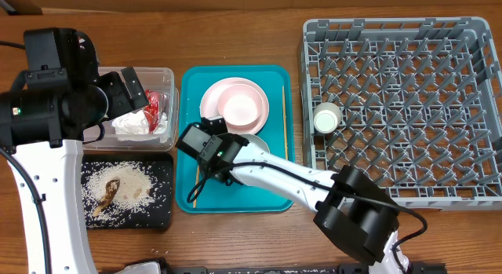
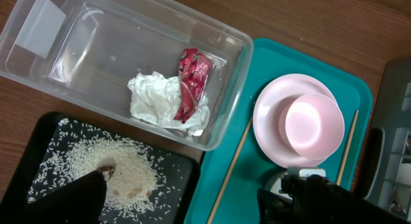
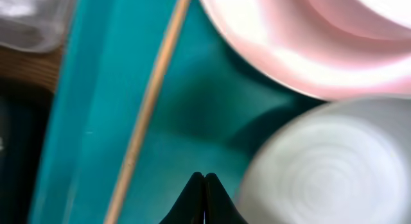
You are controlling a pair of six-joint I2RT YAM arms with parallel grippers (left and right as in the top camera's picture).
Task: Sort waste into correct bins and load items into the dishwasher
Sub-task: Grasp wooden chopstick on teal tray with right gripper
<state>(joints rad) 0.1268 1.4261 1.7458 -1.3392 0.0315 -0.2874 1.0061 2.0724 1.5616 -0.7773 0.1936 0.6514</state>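
Already the napkin (image 2: 157, 99) and red wrapper (image 2: 191, 83) are lying in the clear tub (image 2: 38, 51), with the rice (image 2: 122, 172) on the black tray (image 1: 161, 215). The white cup (image 1: 326, 117) is standing at the rack (image 1: 471, 109)'s left edge. The pink plate (image 1: 216, 97), both bowls (image 1: 239, 107) and the chopsticks (image 3: 148, 108) are waiting on the teal tray (image 1: 235, 199). The right gripper (image 3: 204, 185) is hovering there, clenched and empty. The left gripper (image 1: 129, 92) is hanging released over the tub.
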